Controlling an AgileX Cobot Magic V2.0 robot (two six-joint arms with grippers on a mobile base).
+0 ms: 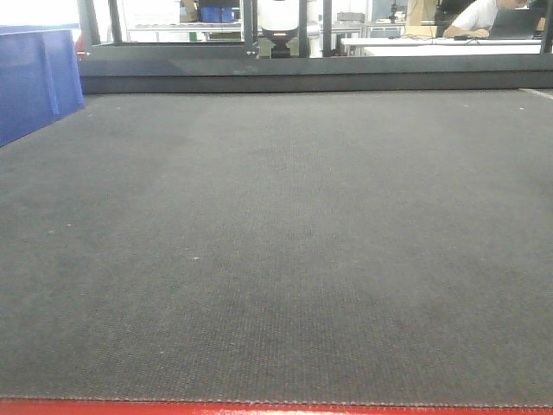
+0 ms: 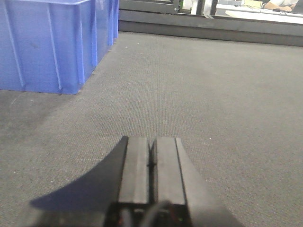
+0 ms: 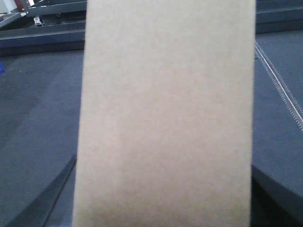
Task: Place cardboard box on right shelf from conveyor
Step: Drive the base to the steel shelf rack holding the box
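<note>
One-handed, gripping the cardboard box (image 3: 165, 113) over the conveyor (image 1: 276, 242).
Hovering the left gripper (image 2: 151, 142) low over the belt near a blue bin (image 1: 34, 78) at the far left corner, pressing its fingers (image 2: 137, 161) together on nothing; clamping the right gripper (image 3: 163, 196) on the box, flanking both sides with dark fingertips (image 3: 284, 189), filling the right wrist view with tan cardboard.

We record the left end effector (image 2: 151, 142) as silver-grey metal: two flat, ridged fingers (image 2: 136, 165), curved flaring flanks, thin cables (image 2: 152, 213) at the base. The right end effector's fingers (image 3: 279, 203) appear dark and blurred.
</note>
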